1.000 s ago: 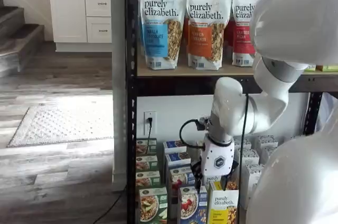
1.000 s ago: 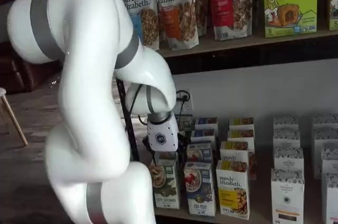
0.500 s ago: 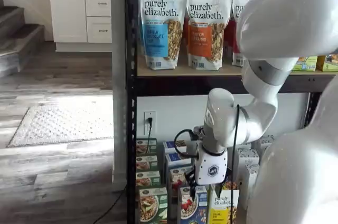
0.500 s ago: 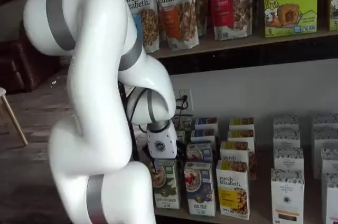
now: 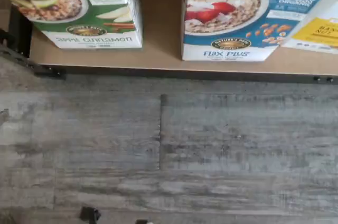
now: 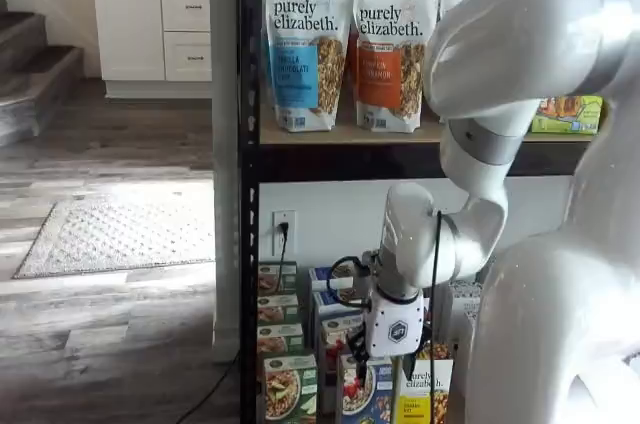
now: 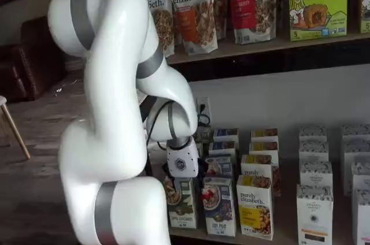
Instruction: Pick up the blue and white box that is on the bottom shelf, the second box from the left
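The blue and white box stands at the front edge of the bottom shelf, with a bowl of red berries pictured on it. It also shows in both shelf views, heading the second row from the left. My gripper hangs low just in front of it, its white body over the front cartons. The black fingers stand apart and open, with nothing between them. They are out of the wrist view.
A green-and-white carton stands left of the blue box and a yellow-and-white carton right of it. More cartons stand in rows behind. The black rack post rises at the left. Granola bags fill the tier above. Grey plank floor lies below.
The arm has lowered the gripper and shifted it left, from above the front cartons down to their level. The fingers have stayed apart.
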You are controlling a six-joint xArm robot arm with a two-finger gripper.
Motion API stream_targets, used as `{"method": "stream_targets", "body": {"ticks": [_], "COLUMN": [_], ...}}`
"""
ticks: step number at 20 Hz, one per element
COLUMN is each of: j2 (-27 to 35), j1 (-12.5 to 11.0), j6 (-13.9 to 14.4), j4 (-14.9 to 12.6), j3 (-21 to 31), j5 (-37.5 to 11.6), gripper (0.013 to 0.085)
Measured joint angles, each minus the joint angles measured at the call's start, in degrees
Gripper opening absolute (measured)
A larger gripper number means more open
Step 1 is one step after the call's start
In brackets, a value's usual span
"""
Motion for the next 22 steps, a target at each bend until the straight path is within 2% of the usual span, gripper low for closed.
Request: {"method": "stream_targets", "body": {"ticks": [4, 10, 16, 22], "j2": [4.45, 10.89, 17.33, 23.41], "j1": [-0.54, -1.26, -2.13, -2.59], "j6": [-1.55, -5.21, -6.22, -8.74], "j4": [1.05, 4.07, 4.15, 6.24], "j3": [-3.08, -7.73, -12.59, -17.49], "j5": [-1.18, -2.86, -4.43, -5.80], "gripper": [0.0850, 0.0850, 0.0850, 0.0850]}}
